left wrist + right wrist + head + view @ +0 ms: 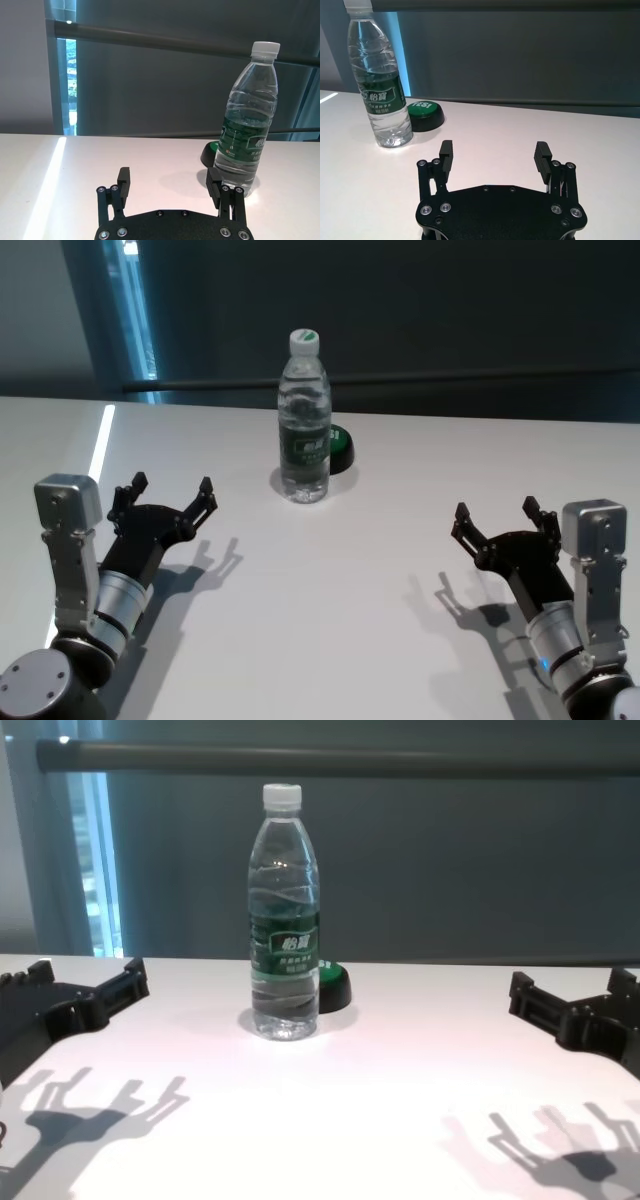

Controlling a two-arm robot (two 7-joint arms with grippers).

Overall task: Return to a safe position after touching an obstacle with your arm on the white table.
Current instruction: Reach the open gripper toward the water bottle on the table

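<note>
The obstacle, a clear water bottle with a white cap and dark green label, stands upright at the middle back of the white table. It also shows in the chest view, the left wrist view and the right wrist view. My left gripper is open and empty at the near left, well apart from the bottle. My right gripper is open and empty at the near right. Both hover low over the table, their own views showing spread fingers.
A low black-and-green round puck sits just behind and right of the bottle, also in the right wrist view. A dark wall with a horizontal rail runs behind the table's far edge.
</note>
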